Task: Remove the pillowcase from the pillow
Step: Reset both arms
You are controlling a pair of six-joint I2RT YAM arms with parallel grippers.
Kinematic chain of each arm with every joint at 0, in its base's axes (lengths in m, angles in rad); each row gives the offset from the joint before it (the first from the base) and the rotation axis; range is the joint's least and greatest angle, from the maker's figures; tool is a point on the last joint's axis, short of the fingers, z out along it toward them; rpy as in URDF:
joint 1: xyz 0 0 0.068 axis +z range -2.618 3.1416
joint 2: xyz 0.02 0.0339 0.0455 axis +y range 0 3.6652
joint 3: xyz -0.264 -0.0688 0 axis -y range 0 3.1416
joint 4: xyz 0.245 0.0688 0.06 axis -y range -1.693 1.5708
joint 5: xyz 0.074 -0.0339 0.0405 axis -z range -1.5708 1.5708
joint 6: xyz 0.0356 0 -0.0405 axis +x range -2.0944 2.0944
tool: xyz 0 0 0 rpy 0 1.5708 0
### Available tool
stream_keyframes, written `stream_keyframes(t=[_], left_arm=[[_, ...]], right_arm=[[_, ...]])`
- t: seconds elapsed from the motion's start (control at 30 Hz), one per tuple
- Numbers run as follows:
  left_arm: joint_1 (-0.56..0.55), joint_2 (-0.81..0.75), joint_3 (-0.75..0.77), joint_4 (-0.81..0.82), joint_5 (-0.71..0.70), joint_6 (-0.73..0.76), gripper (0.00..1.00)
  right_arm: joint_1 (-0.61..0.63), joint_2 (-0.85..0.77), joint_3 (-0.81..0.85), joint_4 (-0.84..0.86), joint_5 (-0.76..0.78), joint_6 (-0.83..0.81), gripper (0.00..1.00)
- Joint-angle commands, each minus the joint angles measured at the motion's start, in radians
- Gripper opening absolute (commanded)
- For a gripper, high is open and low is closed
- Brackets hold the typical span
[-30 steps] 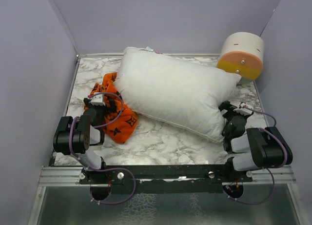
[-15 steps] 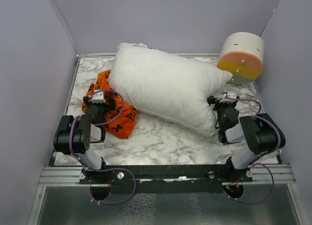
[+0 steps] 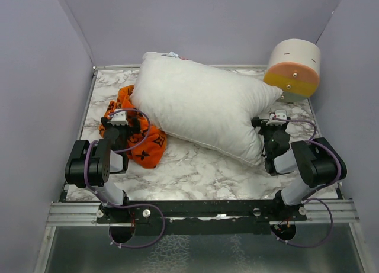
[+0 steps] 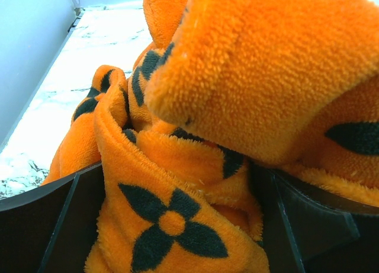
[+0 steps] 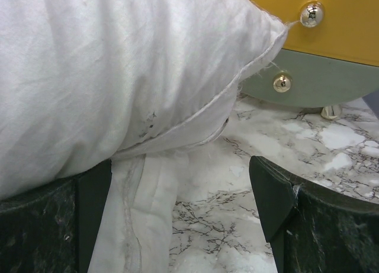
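1. Over the last second the large plump white fabric pillow has slid left and toward the far side of the marble worktop. The right end effector has moved farther in alongside it. In the last half-second nothing has shifted.
2. My judgement: the task looks essentially done. The pillow is bare, and the orange plush pillowcase with black flower shapes lies apart as a bunched heap at the left.
3. The pillow lies diagonally across the middle of the worktop, its left edge overlapping the pillowcase and its right tip near the white, orange and yellow cylinder.
4. The fabric is plain and wrinkled, with a stitched seam and pointed corners.
5. The left end effector stands wide, with loose orange plush between its jaws. The right stands wide too, gripping nothing, with the pillow's corner over its left finger.
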Motion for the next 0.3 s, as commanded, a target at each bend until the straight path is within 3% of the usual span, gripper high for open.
stream_keyframes(t=[0.0, 0.27], left_arm=[[-0.012, 0.013, -0.001, -0.05, 0.02, 0.009, 0.99], [-0.018, 0.01, -0.002, -0.053, 0.011, 0.013, 0.99]], right_arm=[[0.018, 0.005, 0.003, -0.05, -0.07, -0.019, 0.99], [0.017, 0.005, 0.006, -0.053, -0.068, -0.019, 0.99]])
